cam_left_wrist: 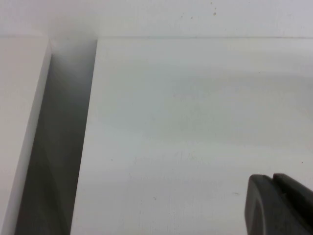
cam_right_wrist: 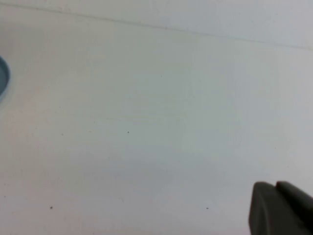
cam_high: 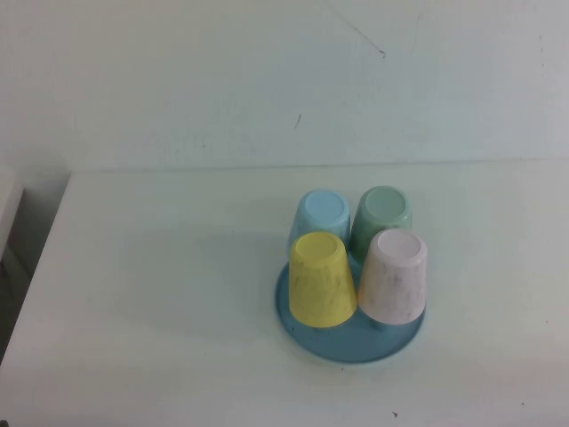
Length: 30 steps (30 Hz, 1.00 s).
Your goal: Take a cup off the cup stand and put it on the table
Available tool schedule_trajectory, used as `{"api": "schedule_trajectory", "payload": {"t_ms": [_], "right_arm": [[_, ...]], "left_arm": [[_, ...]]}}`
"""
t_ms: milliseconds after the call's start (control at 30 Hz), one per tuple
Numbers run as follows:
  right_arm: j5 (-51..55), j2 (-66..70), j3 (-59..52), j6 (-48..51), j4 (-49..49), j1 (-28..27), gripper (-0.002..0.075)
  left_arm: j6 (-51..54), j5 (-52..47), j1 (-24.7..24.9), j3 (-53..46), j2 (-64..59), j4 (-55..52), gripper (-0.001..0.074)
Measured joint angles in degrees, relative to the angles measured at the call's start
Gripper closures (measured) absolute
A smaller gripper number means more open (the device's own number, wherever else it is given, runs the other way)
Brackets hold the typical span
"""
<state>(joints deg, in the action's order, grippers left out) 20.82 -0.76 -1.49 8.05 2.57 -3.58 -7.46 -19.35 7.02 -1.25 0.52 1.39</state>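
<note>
The yellow cup (cam_high: 322, 279) sits upside down on the front left of the round blue cup stand (cam_high: 351, 347), right of the white table's (cam_high: 160, 285) middle. Its pegs are hidden under the cups. Neither arm shows in the high view. My left gripper (cam_left_wrist: 272, 180) is shut and empty, above bare table near its left edge. My right gripper (cam_right_wrist: 275, 187) is shut and empty, above bare table, with a sliver of the stand's blue rim (cam_right_wrist: 3, 78) at that view's edge.
A pale pink cup (cam_high: 394, 276), a light blue cup (cam_high: 320, 217) and a green cup (cam_high: 382, 217) also stand upside down on the stand. The table's left edge drops into a dark gap (cam_left_wrist: 58, 147) beside another white surface (cam_left_wrist: 19, 122).
</note>
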Motion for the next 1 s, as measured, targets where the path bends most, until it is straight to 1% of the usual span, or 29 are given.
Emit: {"api": "schedule_trajectory", "payload": {"t_ms": [1000], "right_arm": [[-0.8, 0.0, 0.0, 0.0, 1.4, 0.0, 0.0729]], "left_arm": [[-0.1, 0.0, 0.0, 0.0, 0.0, 0.0, 0.0738]]}}
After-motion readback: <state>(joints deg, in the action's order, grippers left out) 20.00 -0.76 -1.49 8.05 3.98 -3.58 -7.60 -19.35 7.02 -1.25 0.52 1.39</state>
